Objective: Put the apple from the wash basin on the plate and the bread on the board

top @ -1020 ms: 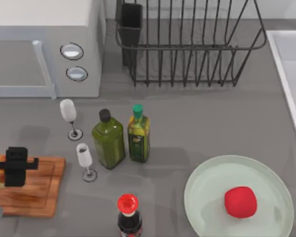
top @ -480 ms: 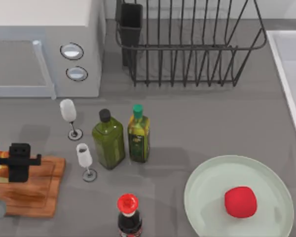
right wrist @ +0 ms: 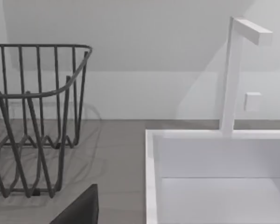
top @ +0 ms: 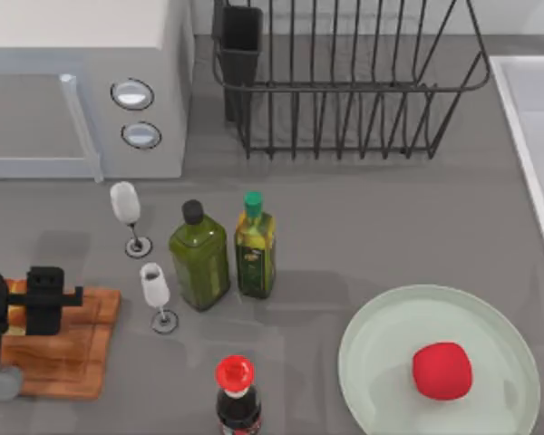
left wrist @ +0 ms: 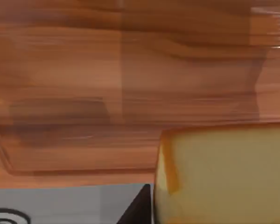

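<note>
Bread (left wrist: 224, 172) appears in the left wrist view as a pale tan, smooth-sided loaf with a golden-orange crust along its edge, held above the board (left wrist: 130, 70); in the top view a small orange part of it (top: 14, 314) shows beside the dark left gripper (top: 43, 302). Its long axis I cannot tell, because too little of it is seen. The left gripper holds the bread. The board (top: 68, 349) is brown wood with clear grain and a groove near its edge, and it lies at the left edge of the grey countertop (top: 363, 236), its long side running left to right. The apple (top: 442, 370), bright red and roundish, rests on the mint-green plate (top: 381, 353) near the front right corner. Close to the board stand two wine glasses (top: 154, 290), then two green oil bottles (top: 199, 256), and a dark bottle with red cap (top: 236, 390) at the front edge. A microwave (top: 82, 82) and a wire dish rack (top: 344, 82) stand at the back. The wash basin (top: 526, 127) is at the right edge; the right wrist view shows its white rim (right wrist: 151, 177), a faucet (right wrist: 233, 74) and a plain pale wall (right wrist: 130, 32).
</note>
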